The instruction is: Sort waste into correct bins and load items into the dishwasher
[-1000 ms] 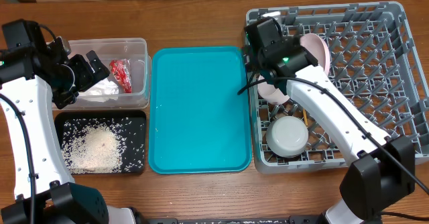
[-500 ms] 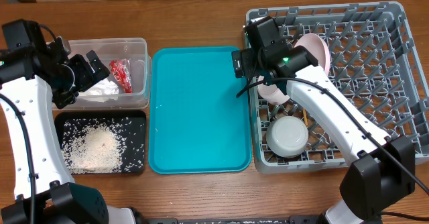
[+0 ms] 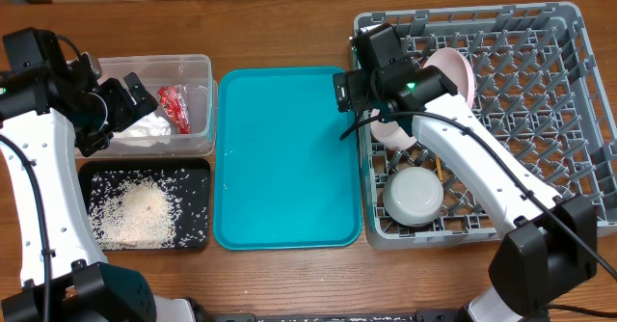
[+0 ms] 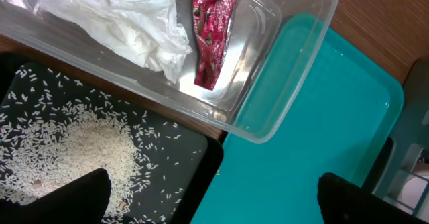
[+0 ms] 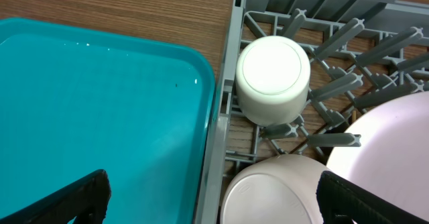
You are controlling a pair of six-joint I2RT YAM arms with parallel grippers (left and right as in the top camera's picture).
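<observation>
Your left end effector (image 3: 133, 93) hangs wide and empty over the tub (image 4: 271, 96), wrapper (image 4: 213, 33) and tissue (image 4: 127, 19) in it, rice (image 4: 87, 150) kept apart in the black tray (image 4: 191, 167). Your right end effector (image 5: 214, 200), wide too, hovers at the rack (image 5: 224, 117) edge; cup (image 5: 273, 73) and bowl (image 5: 268, 194) sit upended to drain.

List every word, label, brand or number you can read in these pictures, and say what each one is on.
No text can be read in any view.
red wrapper: light print on it, too crumpled and blurred to read.
teal tray, dish rack, cup: no markings visible.
</observation>
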